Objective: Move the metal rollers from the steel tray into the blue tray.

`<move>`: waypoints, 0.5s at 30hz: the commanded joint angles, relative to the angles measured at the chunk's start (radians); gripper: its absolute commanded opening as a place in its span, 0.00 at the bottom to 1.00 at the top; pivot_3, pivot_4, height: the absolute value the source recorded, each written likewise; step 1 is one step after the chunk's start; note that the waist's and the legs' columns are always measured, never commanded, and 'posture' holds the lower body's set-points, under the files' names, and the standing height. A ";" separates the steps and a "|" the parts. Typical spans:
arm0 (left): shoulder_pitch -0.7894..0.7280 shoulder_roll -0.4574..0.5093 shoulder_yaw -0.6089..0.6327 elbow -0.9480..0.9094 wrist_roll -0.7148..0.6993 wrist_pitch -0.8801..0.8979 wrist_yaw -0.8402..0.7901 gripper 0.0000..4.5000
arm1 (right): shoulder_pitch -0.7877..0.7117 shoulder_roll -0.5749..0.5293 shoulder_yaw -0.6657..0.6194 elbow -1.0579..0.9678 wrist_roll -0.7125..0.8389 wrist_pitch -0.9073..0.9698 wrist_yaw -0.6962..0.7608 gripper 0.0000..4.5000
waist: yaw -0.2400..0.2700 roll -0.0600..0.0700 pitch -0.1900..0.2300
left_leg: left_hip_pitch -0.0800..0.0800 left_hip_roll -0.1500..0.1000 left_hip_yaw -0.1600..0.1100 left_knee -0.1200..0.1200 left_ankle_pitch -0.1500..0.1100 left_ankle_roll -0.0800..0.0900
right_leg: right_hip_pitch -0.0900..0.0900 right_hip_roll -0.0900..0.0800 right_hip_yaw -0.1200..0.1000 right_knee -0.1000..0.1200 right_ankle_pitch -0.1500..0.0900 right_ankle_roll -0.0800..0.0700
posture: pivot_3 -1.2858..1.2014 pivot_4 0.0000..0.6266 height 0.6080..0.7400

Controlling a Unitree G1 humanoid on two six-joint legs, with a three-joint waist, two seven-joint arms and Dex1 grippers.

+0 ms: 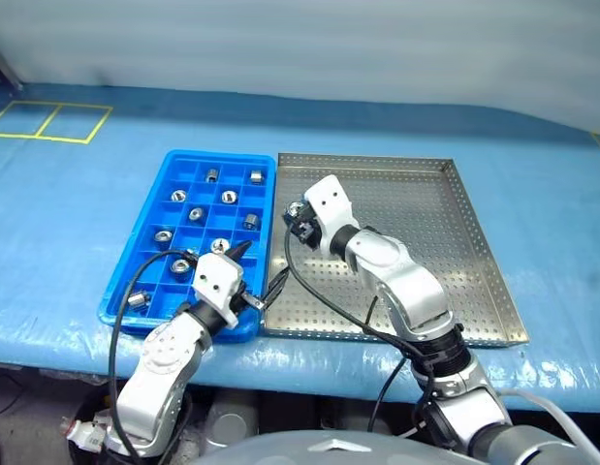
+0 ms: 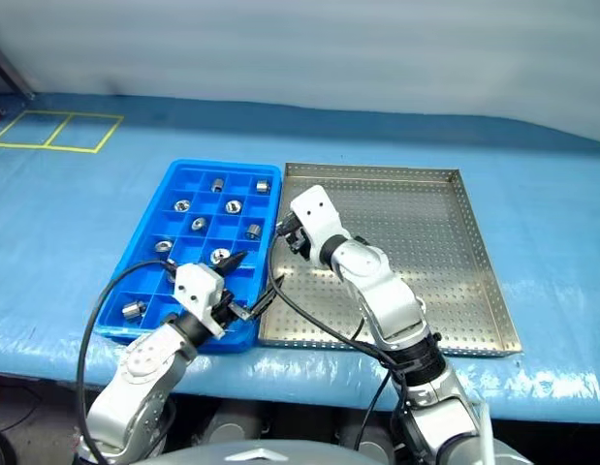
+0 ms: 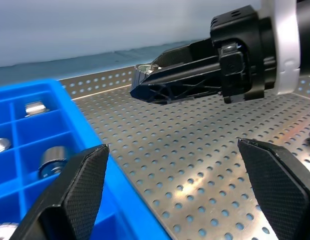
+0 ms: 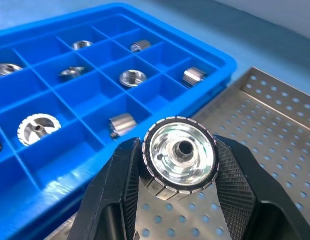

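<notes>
Right end effector (image 4: 179,200): clamped on one roller (image 4: 180,160), above steel tray (image 1: 455,252) edge. Left end effector (image 3: 180,192): open, empty. Risk: roller possibly slipping short of blue tray (image 1: 135,281).

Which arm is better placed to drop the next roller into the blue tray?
The right. The right gripper is shut on a metal roller, raised over the steel tray beside the blue tray. The left gripper is open and holds nothing.
</notes>
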 commanded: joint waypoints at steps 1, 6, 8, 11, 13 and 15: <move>0.043 0.020 0.031 -0.074 -0.007 -0.047 -0.013 1.00 | -0.032 0.022 0.039 -0.031 0.015 0.020 0.024 0.40 | 0.013 0.000 0.000 | 0.000 0.000 0.000 0.000 0.000 0.000 | 0.000 0.000 0.000 0.000 0.000 -0.001 | 0.70 0.24 1.00; 0.109 0.032 0.063 -0.109 -0.001 -0.075 -0.003 1.00 | -0.026 0.043 0.083 -0.024 0.027 0.035 0.051 0.40 | 0.047 0.000 0.001 | -0.001 0.000 -0.001 0.000 0.000 0.000 | 0.000 -0.001 -0.002 0.000 -0.003 -0.005 | 0.72 0.24 1.00; 0.132 0.032 0.073 -0.116 0.001 -0.089 -0.004 1.00 | -0.013 0.040 0.101 -0.026 0.027 0.037 0.061 0.40 | 0.063 0.000 0.001 | -0.001 0.000 -0.001 0.000 0.000 0.000 | 0.000 -0.001 -0.003 0.000 -0.004 -0.005 | 0.72 0.24 1.00; 0.153 0.031 0.077 -0.125 0.002 -0.096 -0.003 1.00 | 0.001 0.025 0.122 -0.027 0.021 0.040 0.073 0.40 | 0.083 0.000 0.001 | -0.001 0.000 -0.001 0.000 0.000 0.000 | -0.001 -0.002 -0.004 -0.001 -0.004 -0.006 | 0.72 0.24 1.00; 0.162 0.030 0.076 -0.126 0.002 -0.097 -0.003 1.00 | 0.011 0.019 0.125 -0.029 0.029 0.051 0.082 0.40 | 0.092 0.000 0.002 | -0.002 0.000 -0.001 0.000 0.000 0.000 | -0.001 -0.002 -0.004 -0.001 -0.004 -0.006 | 0.72 0.24 1.00; 0.165 0.029 0.073 -0.126 0.004 -0.096 -0.002 1.00 | 0.021 0.017 0.124 -0.030 0.033 0.060 0.084 0.40 | 0.104 0.000 0.002 | -0.002 0.000 -0.001 0.000 0.000 0.000 | -0.001 -0.002 -0.005 -0.001 -0.004 -0.006 | 0.72 0.24 1.00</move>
